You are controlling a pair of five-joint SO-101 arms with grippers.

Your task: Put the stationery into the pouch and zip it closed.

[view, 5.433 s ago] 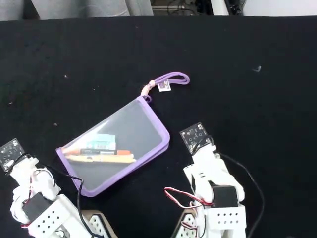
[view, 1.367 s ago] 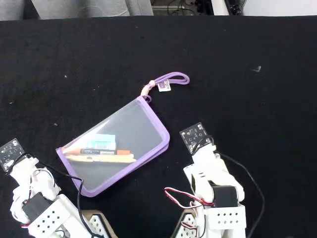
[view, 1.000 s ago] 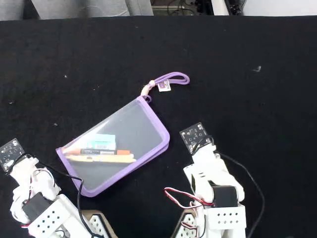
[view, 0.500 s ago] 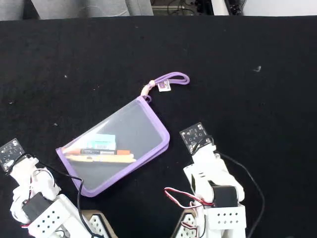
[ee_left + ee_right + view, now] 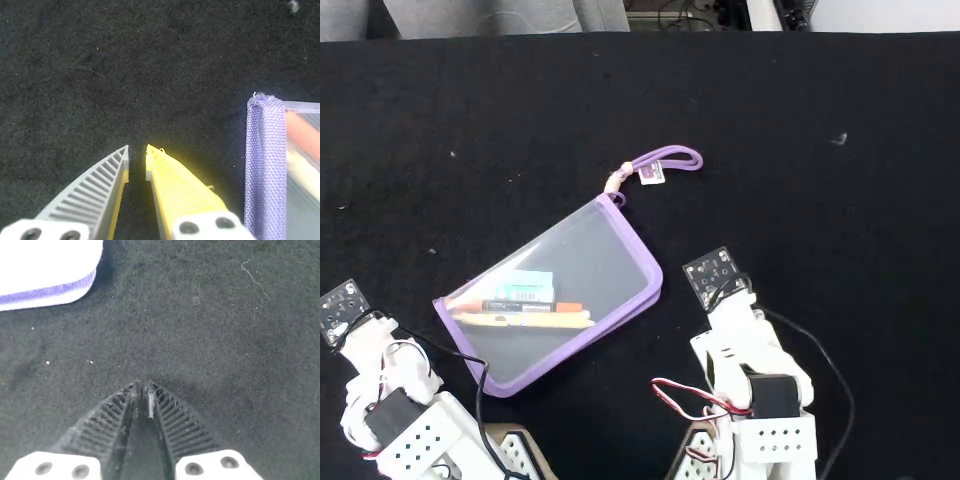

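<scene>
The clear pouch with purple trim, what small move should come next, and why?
Probably none; leave the arms parked. The clear purple-trimmed pouch lies flat with the stationery inside, its zipper pull seemingly at the end corner, and left gripper and right gripper hold nothing.

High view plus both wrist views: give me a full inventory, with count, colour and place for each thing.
table: one, black cloth, under everything.
pouch: one, clear with purple trim, lying flat at a slant mid-table.
stationery: a few pieces, orange, blue and yellowish, inside the pouch.
strap: one, purple loop, at the pouch's far corner.
arms: two, white, at the table's near edge.
left tool: one, grey and yellow, shut, beside a pouch corner.
right tool: one, black, shut, over bare table.
</scene>
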